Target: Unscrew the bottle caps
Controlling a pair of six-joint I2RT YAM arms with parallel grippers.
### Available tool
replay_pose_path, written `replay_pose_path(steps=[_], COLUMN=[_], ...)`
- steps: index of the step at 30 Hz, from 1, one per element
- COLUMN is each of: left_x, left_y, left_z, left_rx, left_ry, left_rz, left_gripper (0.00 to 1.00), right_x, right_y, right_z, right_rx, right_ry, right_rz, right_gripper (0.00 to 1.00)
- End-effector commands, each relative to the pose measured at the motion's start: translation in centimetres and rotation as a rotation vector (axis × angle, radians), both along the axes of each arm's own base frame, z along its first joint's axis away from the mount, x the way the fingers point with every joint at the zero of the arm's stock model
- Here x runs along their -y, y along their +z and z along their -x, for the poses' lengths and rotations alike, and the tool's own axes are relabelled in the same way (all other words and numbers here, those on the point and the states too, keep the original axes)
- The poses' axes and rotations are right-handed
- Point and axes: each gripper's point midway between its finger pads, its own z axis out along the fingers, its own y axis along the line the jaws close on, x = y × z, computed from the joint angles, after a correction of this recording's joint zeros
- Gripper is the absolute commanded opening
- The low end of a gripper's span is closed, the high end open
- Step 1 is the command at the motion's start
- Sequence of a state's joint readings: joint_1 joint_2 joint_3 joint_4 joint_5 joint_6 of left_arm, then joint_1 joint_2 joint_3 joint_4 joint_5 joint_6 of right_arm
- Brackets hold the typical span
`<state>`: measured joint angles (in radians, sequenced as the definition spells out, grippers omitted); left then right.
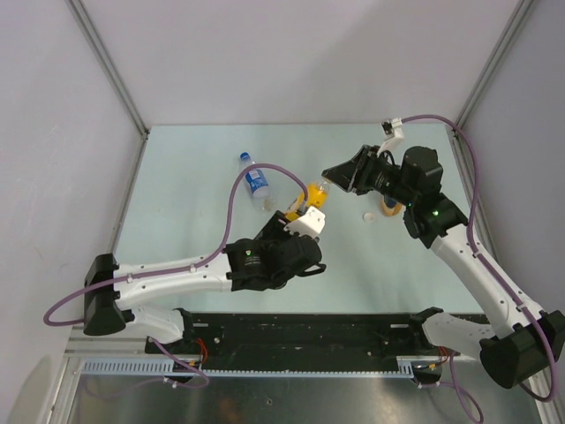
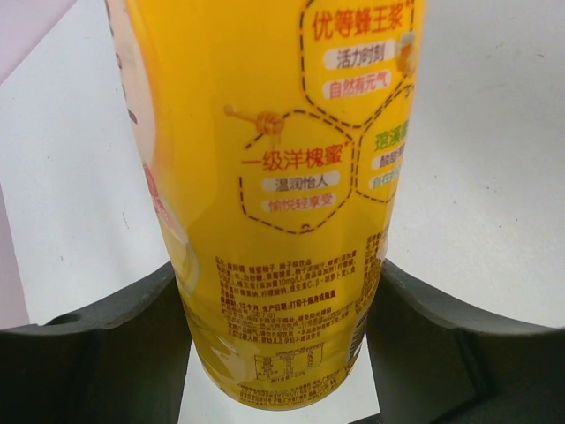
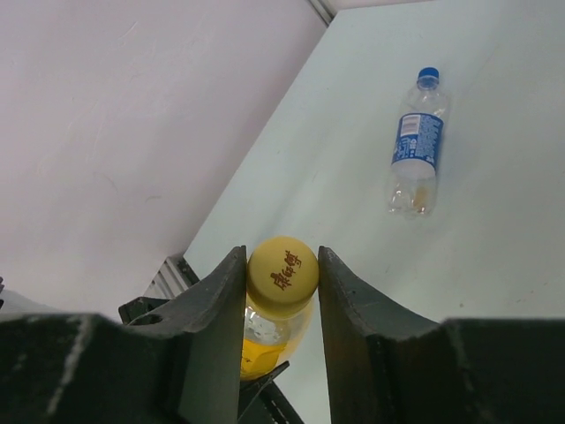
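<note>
The left tool (image 2: pixel 278 305) holds the yellow bottle (image 2: pixel 282 177) low on its body, with a dark finger pressed against each side. In the overhead view this bottle (image 1: pixel 313 196) sits at the middle of the frame, above the pale green tabletop (image 1: pixel 194 221), tilted toward the upper right.

Its label carries honeycomb outlines in dashed brown with Chinese writing. The top cell reads 优等蜂王浆, with 活力时刻 and 自然有元气 on white bars below it. The middle cell reads 一级洋槐蜜, then 温润怡人 and 愉悦轻享受. A cell at the right edge is cut off. The fine print lower down is too small to read.

The right tool (image 3: pixel 281 258) is closed narrow on the yellow cap (image 3: pixel 282 276) — both fingers lie against its rim with no gap showing. The flat top of the cap bears 康师傅 in dark red.

The clear bottle (image 3: pixel 415 150) lies on its side in the upper right of the right wrist view, well apart from both tools, with its blue cap (image 3: pixel 428 75) still on. Its blue label has white printing that is too small to make out.

In the overhead view, right of centre, a pale cap (image 1: pixel 369 215) lies loose on the tabletop. Just beside it is the orange bottle (image 1: pixel 388 207), mostly hidden by the right arm — no writing can be read on it.
</note>
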<state>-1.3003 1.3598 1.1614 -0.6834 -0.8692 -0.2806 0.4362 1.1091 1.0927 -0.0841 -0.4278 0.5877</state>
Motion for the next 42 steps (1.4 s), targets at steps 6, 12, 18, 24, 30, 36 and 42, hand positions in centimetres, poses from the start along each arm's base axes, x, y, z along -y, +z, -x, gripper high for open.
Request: replay_pose_path(steps=[6,12,18,24,30,36,42], left_x=[1.0,3.0,4.7,5.8,6.2,5.6,4.1], left_y=[1.6,2.2,3.8,6.7,8.8,12.1,14.2], left_z=[1.0,2.8,4.7,8.6,12.7,16.4,19.7], left_rx=[-0.031,-0.089,-0.161,-0.236,-0.284,-0.266,-0.267], left_ry=[-0.059,-0.243,-0.468,-0.793,-1.069,-1.341,-1.567], left_rz=[0.141,0.294,0.5,0.676,0.758,0.88,0.907], left_gripper=[0.0,0.0,0.0,0.0,0.0,0.0,0.0], right_x=[-1.0,-1.0,-1.1,-1.1,-1.3,-1.0,-0.6], right_y=[5.8,6.1,6.0,6.3,7.0,7.4,8.2], right_z=[3.4,5.1,6.9,8.9,12.5,15.1,16.6], right_rx=[0.277,0.354,0.42,0.494,0.574,0.616,0.685], right_ry=[0.183,0.261,0.365,0.46,0.66,0.799,0.835], right_rz=[-0.034,-0.015,0.006,0.017,-0.02,-0.036,-0.038], right_gripper=[0.0,0.0,0.0,0.0,0.0,0.0,0.0])
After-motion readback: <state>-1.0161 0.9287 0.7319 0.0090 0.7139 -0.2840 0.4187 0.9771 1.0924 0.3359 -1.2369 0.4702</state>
